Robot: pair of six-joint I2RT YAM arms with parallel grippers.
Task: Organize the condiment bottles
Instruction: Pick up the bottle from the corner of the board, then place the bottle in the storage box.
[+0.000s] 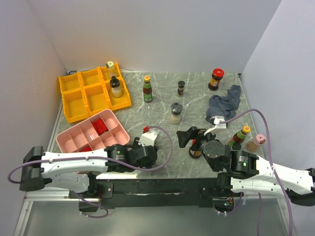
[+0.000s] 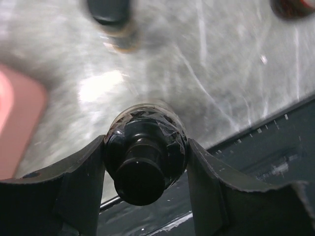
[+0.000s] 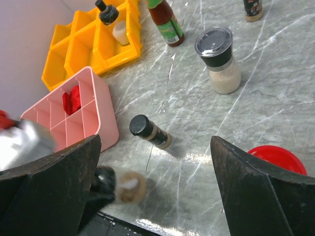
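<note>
Condiment bottles on a grey marbled table (image 1: pixel 162 103), two-arm rig.

The left gripper (image 2: pixel 145 147) is clamped on a dark-capped bottle (image 2: pixel 145 164). Both of its fingers (image 2: pixel 81 179) press against the glass shoulder, close to the table's near edge. The right gripper (image 3: pixel 157 196) stands wide apart and holds nothing. A red-lidded jar (image 3: pixel 273 158) sits just beside its right finger.

Between the two grippers a black-capped spice jar (image 3: pixel 150 132) stands upright, near a corner of the pink tray (image 3: pixel 106 123) (red blocks (image 3: pixel 72 101) in some of its cells).

Farther out stand:
- a pale shaker (image 1: pixel 175 113) with a dark lid
- a slim green-labelled bottle (image 1: pixel 147 89)
- a small dark spice jar (image 1: pixel 181 88)
- a second red-lidded jar (image 1: pixel 215 79), at the far right

At the near right a yellow-capped bottle (image 1: pixel 239 136) and a pink-capped bottle (image 1: pixel 256 142) stand side by side.

The yellow tray (image 1: pixel 74 105), at the far left, holds two bottles in its right-hand compartments. One is a pale-capped bottle (image 1: pixel 110 66) and the other a black-capped pale bottle (image 1: pixel 116 87).

A blue-grey cloth (image 1: pixel 224 103) lies crumpled to the right of centre. Plain pale walls (image 1: pixel 157 34) close the scene on the left, far and right sides.
</note>
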